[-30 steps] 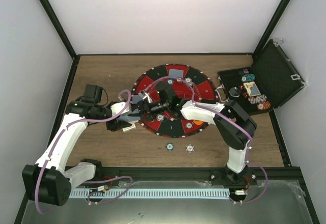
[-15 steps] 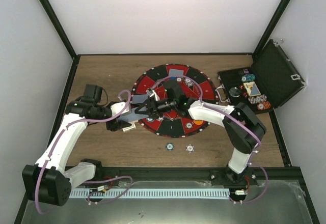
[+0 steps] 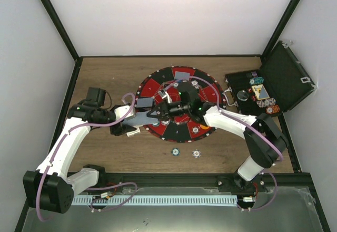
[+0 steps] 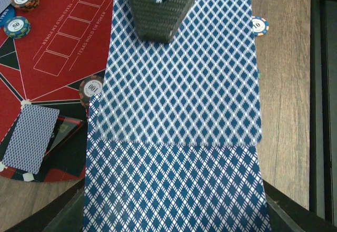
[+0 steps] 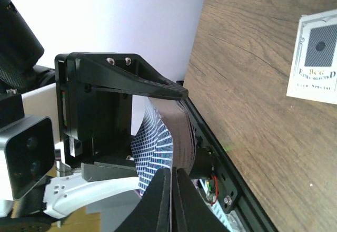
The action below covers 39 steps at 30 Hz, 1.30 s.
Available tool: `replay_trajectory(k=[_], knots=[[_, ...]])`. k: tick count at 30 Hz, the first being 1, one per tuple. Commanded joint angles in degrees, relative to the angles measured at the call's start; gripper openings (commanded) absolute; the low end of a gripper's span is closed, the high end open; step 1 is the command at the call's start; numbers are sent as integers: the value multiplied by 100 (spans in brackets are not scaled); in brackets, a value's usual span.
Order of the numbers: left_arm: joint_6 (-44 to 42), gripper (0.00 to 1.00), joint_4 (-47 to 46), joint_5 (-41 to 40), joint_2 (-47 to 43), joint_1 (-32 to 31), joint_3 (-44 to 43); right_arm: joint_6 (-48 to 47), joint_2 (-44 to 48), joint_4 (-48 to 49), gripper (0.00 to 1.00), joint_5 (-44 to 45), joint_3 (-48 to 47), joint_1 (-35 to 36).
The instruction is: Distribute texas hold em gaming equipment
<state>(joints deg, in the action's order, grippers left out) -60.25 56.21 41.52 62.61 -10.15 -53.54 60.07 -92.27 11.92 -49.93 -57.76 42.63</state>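
From above, your right gripper point(image 3: 154, 112) reaches left, high across the round red-and-black mat point(image 3: 202, 92). It goes to the pack of blue check-backed playing cards point(image 3: 138, 118), which your left gripper point(image 3: 129, 125) squeezes by the mat's edge.

Left wrist: the top card point(image 4: 179, 84) sticks out. Pull it straight and slowly, so only one comes.

Right wrist: your fingers point(image 5: 157, 200) press together, pinching that card.

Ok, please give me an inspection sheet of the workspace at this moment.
Surface: wooden table, round mat in middle.
Job's things: deck held at mat's left edge; cards on mat; chips on mat and table.
Clutter: open black case at right, chips inside.
Grippers: left gripper shut on deck; right gripper shut on top card.
Cables: purple cables along both arms.
Surroundings: white walls, black frame.
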Motion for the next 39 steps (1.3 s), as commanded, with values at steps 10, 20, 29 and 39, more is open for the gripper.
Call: replay_trajectory(k=[10, 20, 29, 39], knots=[[-154, 5, -92, 208, -110, 13, -78, -647, 1326, -899, 1, -262, 1022, -1412], [-128, 6, -58, 233, -91, 18, -128, -2084, 1443, -2060, 1, 52, 2028, -2820], [-144, 6, -13, 208, -91, 13, -138, -2685, 1177, -2394, 1, 791, 2203, -3157], [-162, 6, 24, 241, -56, 13, -152, -2907, 1107, -2578, 1, 1233, 2141, -3315]])
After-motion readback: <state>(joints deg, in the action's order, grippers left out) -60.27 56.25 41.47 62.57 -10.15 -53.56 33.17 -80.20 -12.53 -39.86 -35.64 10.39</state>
